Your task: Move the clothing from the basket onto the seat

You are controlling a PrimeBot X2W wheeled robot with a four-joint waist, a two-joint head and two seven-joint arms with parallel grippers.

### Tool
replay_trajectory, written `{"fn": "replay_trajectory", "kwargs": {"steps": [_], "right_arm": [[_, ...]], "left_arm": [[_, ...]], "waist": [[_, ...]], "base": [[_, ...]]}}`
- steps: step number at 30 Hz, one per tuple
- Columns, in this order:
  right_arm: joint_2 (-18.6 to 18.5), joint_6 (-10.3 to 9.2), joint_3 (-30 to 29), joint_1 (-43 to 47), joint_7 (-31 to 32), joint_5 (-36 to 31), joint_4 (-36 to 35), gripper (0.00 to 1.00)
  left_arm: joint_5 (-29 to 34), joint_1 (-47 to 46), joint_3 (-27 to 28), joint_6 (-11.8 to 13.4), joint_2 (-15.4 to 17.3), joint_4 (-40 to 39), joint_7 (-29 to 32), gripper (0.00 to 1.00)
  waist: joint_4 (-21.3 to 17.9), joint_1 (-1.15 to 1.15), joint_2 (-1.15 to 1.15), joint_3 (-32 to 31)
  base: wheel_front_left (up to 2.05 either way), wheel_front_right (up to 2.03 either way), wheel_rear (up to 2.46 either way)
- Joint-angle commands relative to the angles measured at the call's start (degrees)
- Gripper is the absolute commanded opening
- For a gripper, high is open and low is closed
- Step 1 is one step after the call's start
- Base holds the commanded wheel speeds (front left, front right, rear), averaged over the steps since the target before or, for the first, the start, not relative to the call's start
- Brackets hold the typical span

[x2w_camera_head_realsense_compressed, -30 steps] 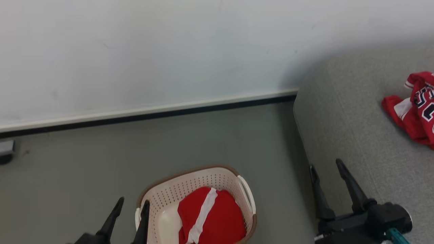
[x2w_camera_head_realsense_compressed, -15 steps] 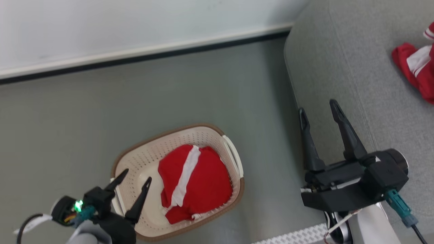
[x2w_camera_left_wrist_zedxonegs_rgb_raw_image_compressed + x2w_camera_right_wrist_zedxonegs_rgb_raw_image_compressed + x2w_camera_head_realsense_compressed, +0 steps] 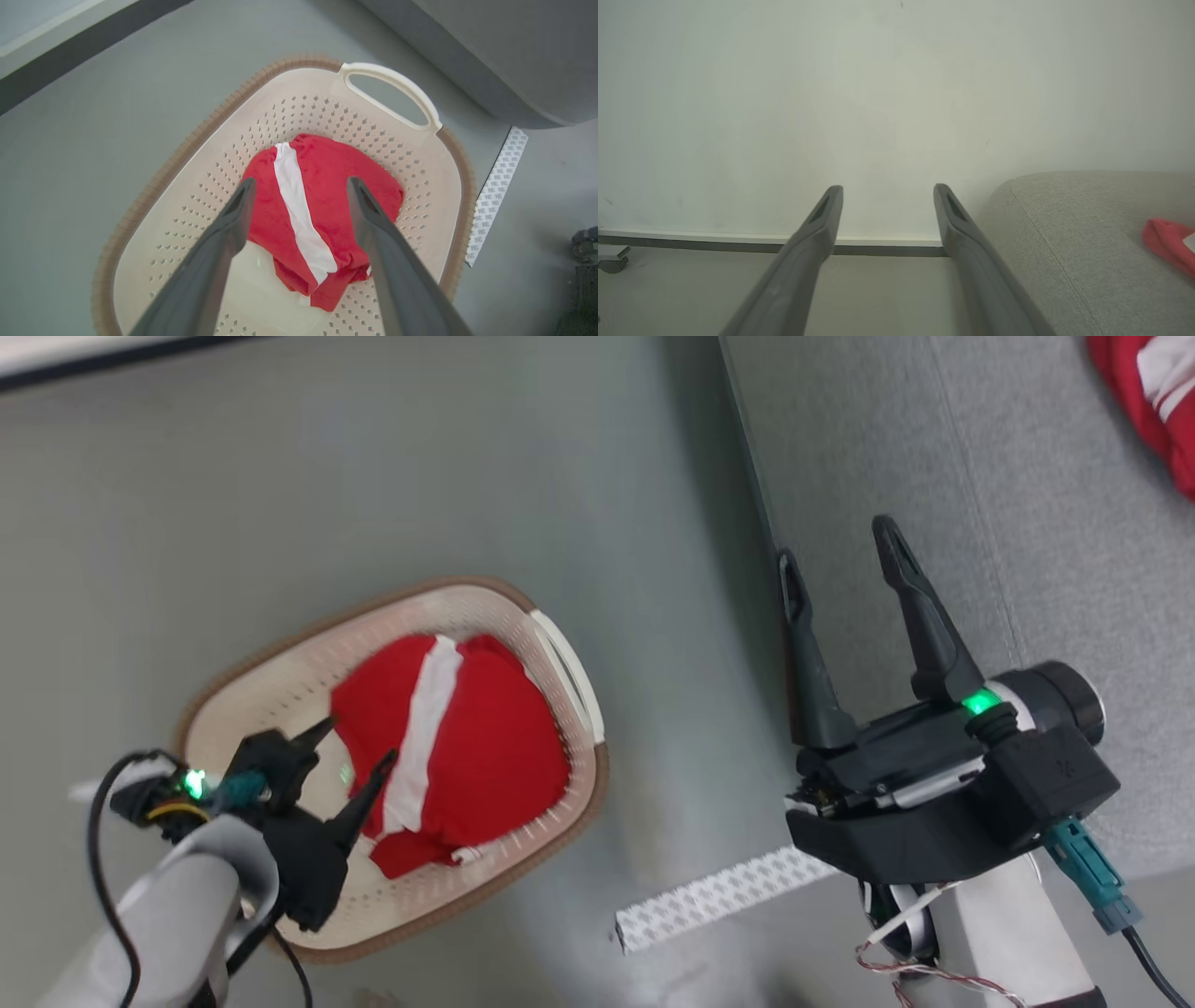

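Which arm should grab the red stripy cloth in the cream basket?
Left. The open left gripper hangs well above the red white-striped garment in the cream perforated plastic basket; the right gripper is off by the grey woven sofa seat.

Sparse home-like test room, grey sofa seat (image 3: 980,476) lying beside the right tool (image 3: 835,539), laundry basket (image 3: 280,683) sitting on smooth grey floor (image 3: 373,476) beneath the left tool (image 3: 355,742), bare white wall (image 3: 896,93) with skirting (image 3: 714,233) rising ahead, tape strip (image 3: 719,896) lying on the floor

Grey floor (image 3: 373,476) w/ basket (image 3: 280,686), seat (image 3: 934,448) & white tape strip (image 3: 719,896) on it.
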Motion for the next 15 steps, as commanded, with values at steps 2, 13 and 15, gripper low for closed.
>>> {"fn": "replay_trajectory", "kwargs": {"steps": [2,13,15], "right_arm": [[0.5,0.04,0.7,-1.6,0.0,-0.4,-0.5,1.00],[0.6,0.04,2.6,-5.9,0.0,2.8,-3.7,1.00],[0.6,0.04,2.8,-6.2,0.0,3.0,-3.8,1.00]], "left_arm": [[-1.9,-3.5,-3.5,0.0,1.1,2.2,1.8,1.00],[-6.7,-14.7,-17.5,0.0,4.6,6.7,6.3,1.00],[-7.1,-15.5,-18.1,0.0,4.7,7.2,6.4,1.00]], "waist": [[-4.0,-0.01,-0.01,7.1],[-6.7,-0.01,-0.01,14.6],[-6.9,-0.01,-0.01,15.2]], "base": [[0.00,0.00,0.00],[0.00,0.00,0.00],[0.00,0.00,0.00]]}}
